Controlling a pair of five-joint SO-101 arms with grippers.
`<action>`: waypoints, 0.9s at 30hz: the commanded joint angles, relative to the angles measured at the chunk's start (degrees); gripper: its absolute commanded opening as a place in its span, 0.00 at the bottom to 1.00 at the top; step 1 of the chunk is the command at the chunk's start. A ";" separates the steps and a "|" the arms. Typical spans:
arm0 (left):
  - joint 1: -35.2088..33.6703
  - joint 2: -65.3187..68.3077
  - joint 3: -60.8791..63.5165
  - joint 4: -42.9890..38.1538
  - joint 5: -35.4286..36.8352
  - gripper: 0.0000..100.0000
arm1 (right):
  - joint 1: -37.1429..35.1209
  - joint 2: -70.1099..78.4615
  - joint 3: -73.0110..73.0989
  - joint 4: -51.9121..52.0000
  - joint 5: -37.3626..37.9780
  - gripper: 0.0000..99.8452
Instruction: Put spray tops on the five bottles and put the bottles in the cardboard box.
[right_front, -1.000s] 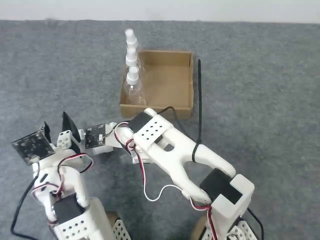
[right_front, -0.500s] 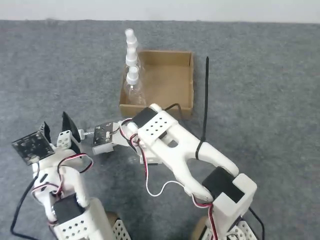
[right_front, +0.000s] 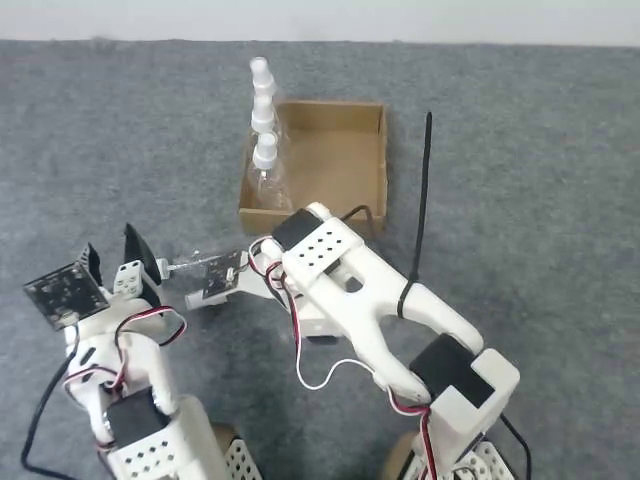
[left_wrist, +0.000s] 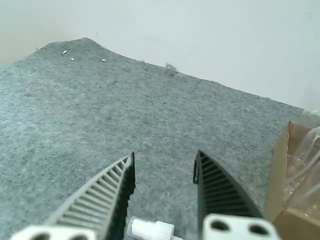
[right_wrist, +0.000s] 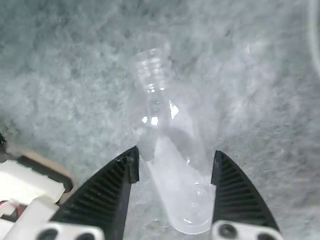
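Note:
A clear bottle with a bare threaded neck sits between the fingers of my right gripper, which is shut on its body. From above, this bottle is hidden under the right arm, near the middle of the mat. My left gripper stands open at the lower left, away from the bottle. A white spray top shows low between the left gripper's fingers. Three bottles with spray tops stand along the left side of the cardboard box.
Grey mat covers the table. The box stands just beyond the right arm, its right part free. A black cable rises from the right arm beside the box. Bare mat lies left of and behind the box.
The right arm has shifted right and raised its wrist, carrying the clear bottle with it. The black cable has swung right. The left arm has stayed still.

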 joint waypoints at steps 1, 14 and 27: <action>-0.26 -1.05 -0.31 -1.93 0.62 0.18 | 0.92 -4.18 -1.23 1.19 -1.41 0.17; -0.18 -1.05 -0.31 -1.93 0.62 0.18 | 0.92 -4.62 -1.14 1.80 -17.41 0.17; -0.18 -1.05 -0.31 -1.93 0.62 0.18 | 4.26 -4.53 -1.05 1.63 -28.57 0.17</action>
